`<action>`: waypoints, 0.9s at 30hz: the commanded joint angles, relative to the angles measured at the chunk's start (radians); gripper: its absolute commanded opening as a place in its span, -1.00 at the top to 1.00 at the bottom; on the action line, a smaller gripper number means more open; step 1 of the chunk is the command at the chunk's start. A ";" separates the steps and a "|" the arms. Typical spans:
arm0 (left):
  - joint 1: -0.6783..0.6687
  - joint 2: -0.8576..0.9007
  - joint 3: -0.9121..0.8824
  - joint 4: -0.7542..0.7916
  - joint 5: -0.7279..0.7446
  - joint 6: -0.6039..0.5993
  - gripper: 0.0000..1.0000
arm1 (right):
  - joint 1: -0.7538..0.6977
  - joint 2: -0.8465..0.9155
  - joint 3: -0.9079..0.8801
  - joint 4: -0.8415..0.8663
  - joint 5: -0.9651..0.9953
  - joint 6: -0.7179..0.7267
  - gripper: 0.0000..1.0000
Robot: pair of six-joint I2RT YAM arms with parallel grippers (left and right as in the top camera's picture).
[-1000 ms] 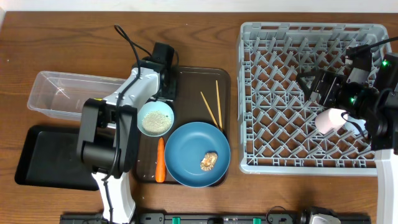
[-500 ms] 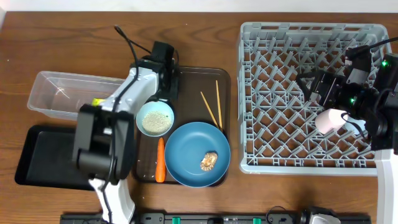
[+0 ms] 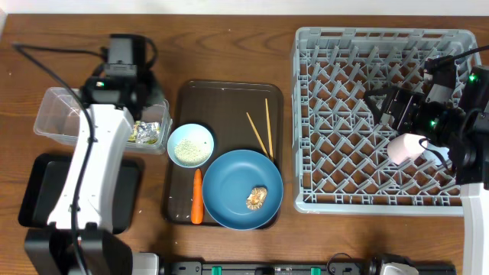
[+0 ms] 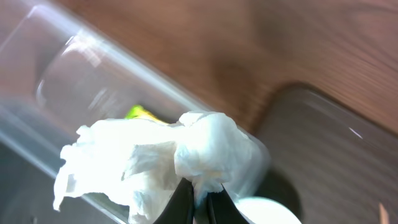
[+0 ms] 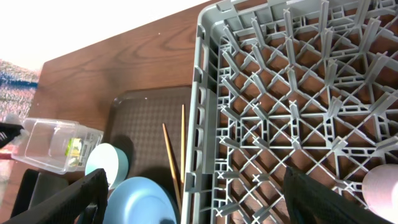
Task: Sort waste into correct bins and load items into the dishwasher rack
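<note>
My left gripper (image 4: 200, 186) is shut on a crumpled white wad, like tissue. It holds the wad at the right end of the clear tub (image 3: 65, 114), where a separate wrapper (image 3: 149, 131) shows from overhead. My right gripper (image 3: 380, 103) hangs open and holds nothing over the grey rack (image 3: 344, 46). A pink cup (image 3: 405, 147) lies in the rack beside it. The bowl of rice (image 3: 190, 145), carrot (image 3: 197, 196), chopsticks (image 3: 262, 128) and blue plate (image 3: 229, 179) with a brown scrap (image 3: 256, 196) rest on the brown tray (image 3: 229, 95).
The black tray (image 3: 38, 191) lies in front of the tub, partly under my left arm (image 3: 92, 153). The rack's near wall (image 5: 198, 124) stands just right of the brown tray. Bare wood runs along the back of the table.
My left arm has swung from the brown tray's back-left corner over to the clear tub, and its jaws have shut. The right arm and pink cup have not moved.
</note>
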 commanded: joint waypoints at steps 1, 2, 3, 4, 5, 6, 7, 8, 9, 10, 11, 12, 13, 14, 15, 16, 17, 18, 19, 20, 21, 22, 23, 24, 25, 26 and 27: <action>0.080 0.076 -0.039 0.005 0.038 -0.103 0.88 | 0.008 0.005 0.002 -0.001 0.002 -0.018 -0.65; 0.098 0.097 -0.039 0.010 0.074 -0.103 0.88 | 0.008 0.005 0.002 0.000 0.002 -0.017 -0.66; 0.112 0.111 -0.039 0.013 0.093 -0.103 0.88 | 0.008 0.005 0.002 0.000 0.002 -0.017 -0.65; 0.126 0.126 -0.039 0.018 0.108 -0.102 0.88 | 0.008 0.005 0.002 0.000 0.002 -0.018 -0.66; 0.135 0.134 -0.039 0.019 0.118 -0.102 0.85 | 0.008 0.005 0.002 0.000 0.002 -0.017 -0.66; 0.144 0.137 -0.039 0.019 0.132 -0.101 0.67 | 0.008 0.005 0.002 0.000 0.002 -0.017 -0.66; 0.150 0.137 -0.037 0.019 0.151 -0.090 0.42 | 0.008 0.005 0.002 -0.001 0.002 -0.018 -0.66; 0.154 0.133 -0.032 0.017 0.174 -0.072 0.11 | 0.008 0.005 0.002 -0.001 0.002 -0.018 -0.66; 0.154 0.127 -0.025 0.016 0.206 -0.048 -0.27 | 0.008 0.005 0.002 -0.002 0.002 -0.018 -0.66; 0.154 0.119 -0.016 0.012 0.233 -0.025 -0.40 | 0.008 0.005 0.002 -0.002 0.002 -0.018 -0.66; 0.154 0.107 -0.005 0.001 0.257 0.004 -0.45 | 0.008 0.005 0.002 -0.001 0.002 -0.018 -0.66; 0.152 0.090 0.005 -0.015 0.272 0.027 -0.47 | 0.008 0.005 0.002 0.000 0.002 -0.018 -0.68; 0.150 0.074 0.013 -0.029 0.278 0.040 -0.48 | 0.008 0.005 0.002 0.000 0.002 -0.018 -0.69; 0.146 0.055 0.018 -0.039 0.285 0.061 -0.49 | 0.008 0.005 0.002 0.000 0.002 -0.018 -0.70; 0.139 0.032 0.019 -0.046 0.303 0.098 -0.49 | 0.008 0.005 0.002 0.000 0.002 -0.018 -0.70; 0.127 0.010 0.019 -0.055 0.320 0.143 -0.49 | 0.008 0.005 0.002 0.000 0.002 -0.018 -0.71; 0.114 -0.010 0.019 -0.065 0.328 0.178 -0.49 | 0.008 0.005 0.002 0.000 0.002 -0.018 -0.71; 0.093 -0.029 0.019 -0.081 0.330 0.212 -0.48 | 0.008 0.005 0.002 0.002 0.002 -0.018 -0.71; 0.068 -0.047 0.019 -0.101 0.330 0.245 -0.48 | 0.008 0.005 0.002 0.004 0.003 -0.018 -0.71; 0.043 -0.058 0.019 -0.121 0.330 0.270 -0.47 | 0.008 0.005 0.002 0.006 0.003 -0.018 -0.71; 0.010 -0.067 0.019 -0.145 0.330 0.294 -0.45 | 0.008 0.005 0.002 0.008 0.003 -0.018 -0.71; -0.021 -0.068 0.019 -0.164 0.329 0.311 -0.43 | 0.008 0.005 0.002 0.011 0.003 -0.018 -0.71; -0.053 -0.068 0.019 -0.182 0.326 0.325 -0.41 | 0.008 0.005 0.002 0.014 0.003 -0.018 -0.71; -0.087 -0.064 0.014 -0.197 0.313 0.325 -0.40 | 0.008 0.005 0.002 0.016 0.003 -0.018 -0.71; -0.120 -0.061 0.005 -0.202 0.305 0.325 -0.37 | 0.008 0.005 0.002 0.017 0.003 -0.018 -0.72; -0.146 -0.057 -0.005 -0.201 0.297 0.325 -0.33 | 0.008 0.005 0.002 0.016 0.003 -0.018 -0.71; -0.172 -0.050 -0.021 -0.195 0.286 0.324 -0.25 | 0.008 0.005 0.002 0.016 0.003 -0.018 -0.71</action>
